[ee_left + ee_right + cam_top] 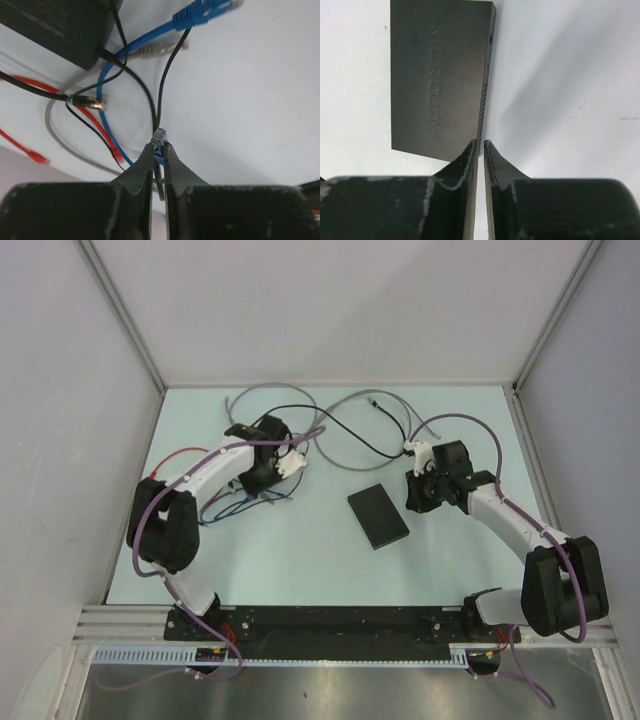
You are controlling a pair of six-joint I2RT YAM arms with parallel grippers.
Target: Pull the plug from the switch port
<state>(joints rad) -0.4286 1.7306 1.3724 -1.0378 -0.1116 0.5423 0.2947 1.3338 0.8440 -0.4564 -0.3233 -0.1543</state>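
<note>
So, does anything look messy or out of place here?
Yes. Loose red, blue, grey and black cables lie tangled at the far left, around the left hand, which pinches a clear plug. The flat black box lies askew.

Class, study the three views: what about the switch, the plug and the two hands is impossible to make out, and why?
1. Ports of the switch: the right wrist view shows only its top and one vented side; too small from above.
2. What trails from the plug: left wrist view, the left hand covers it.
3. Whether the right hand touches the switch: right wrist view, its tips hide the near corner.
</note>
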